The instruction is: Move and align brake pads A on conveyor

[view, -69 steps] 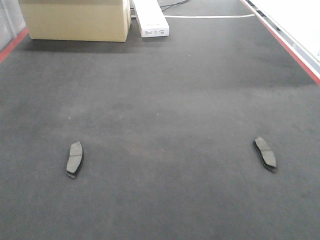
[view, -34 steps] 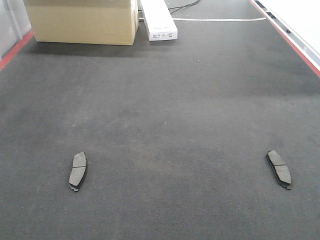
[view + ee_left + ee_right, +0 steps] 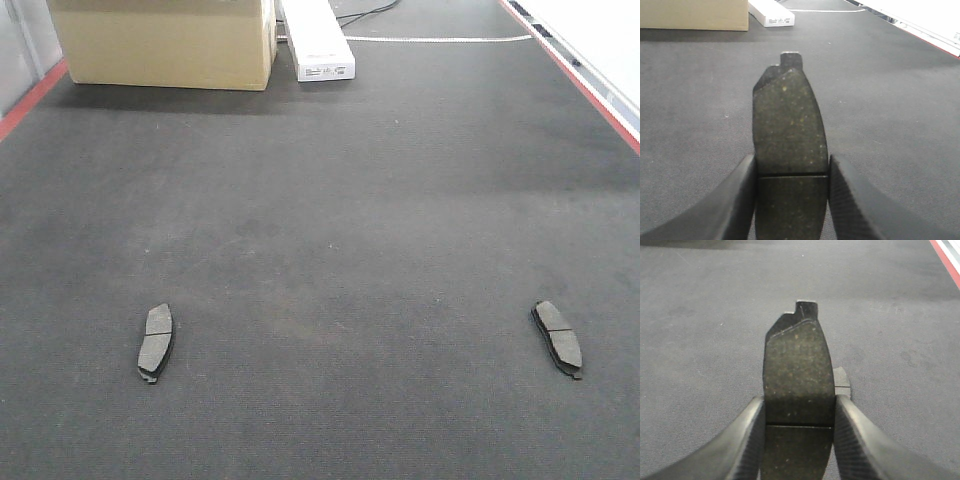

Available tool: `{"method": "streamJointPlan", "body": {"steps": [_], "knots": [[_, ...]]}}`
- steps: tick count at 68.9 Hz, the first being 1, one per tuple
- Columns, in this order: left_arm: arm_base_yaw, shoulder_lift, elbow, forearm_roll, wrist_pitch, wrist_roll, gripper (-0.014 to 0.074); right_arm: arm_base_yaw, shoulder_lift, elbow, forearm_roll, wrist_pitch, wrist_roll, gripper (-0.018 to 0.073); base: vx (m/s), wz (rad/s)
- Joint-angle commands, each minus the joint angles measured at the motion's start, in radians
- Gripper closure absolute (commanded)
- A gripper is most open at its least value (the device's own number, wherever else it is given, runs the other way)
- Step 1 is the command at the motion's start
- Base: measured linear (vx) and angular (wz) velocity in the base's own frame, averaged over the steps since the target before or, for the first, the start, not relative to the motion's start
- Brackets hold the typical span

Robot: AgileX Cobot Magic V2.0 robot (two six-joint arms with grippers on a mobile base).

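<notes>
dark speckled friction material fills both my wrist views. the left gripper has its jaws clenched on the sides of one brake pad, which points lengthwise away from the camera, its centre groove level with the fingertips and a dark metal tab at its far tip. the right gripper has its jaws clamped the same way on another pad; a small grey corner of something peeks out just beside its right edge, and i cannot tell what it is.

on the front camera, two more pads lie flat on the charcoal conveyor, well apart: one at the left, one at the right, both lengthwise along the belt. red side rails edge the belt. at the far end sit a tan cardboard box and, just beside it, a white box with a printed label too small for me to read.
</notes>
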Motion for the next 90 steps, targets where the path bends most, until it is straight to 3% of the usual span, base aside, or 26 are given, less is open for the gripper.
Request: {"method": "streamJointPlan", "body": {"steps": [1,41,55,76,90], "knots": [[-0.001,0.01,-0.029,0.011,-0.086,-0.005,0.0603,-0.006,0.004,-0.028,-0.028,-0.082,-0.007,0.0564,0.0,0.0],[-0.001,0.024,-0.039,0.035,-0.103,-0.027,0.0601,-0.006,0.004,-0.028,-0.028,-0.082,-0.007,0.0564,0.0,0.0],[-0.003,0.232,-0.191,-0.081,-0.043,-0.016,0.0596,-0.006,0.004,-0.028,-0.028,-0.082,-0.007,0.0564,0.0,0.0],[-0.004,0.67,-0.42,-0.381,-0.055,0.218,0.0586,-0.006,0.004,-0.028,-0.028,-0.082,-0.007,0.0564,0.0,0.0],[-0.004,0.938,-0.517,-0.401,-0.065,0.239,0.0577,-0.006,0.004,-0.028,-0.028,-0.082,-0.007,0.0564,0.0,0.0]]}}
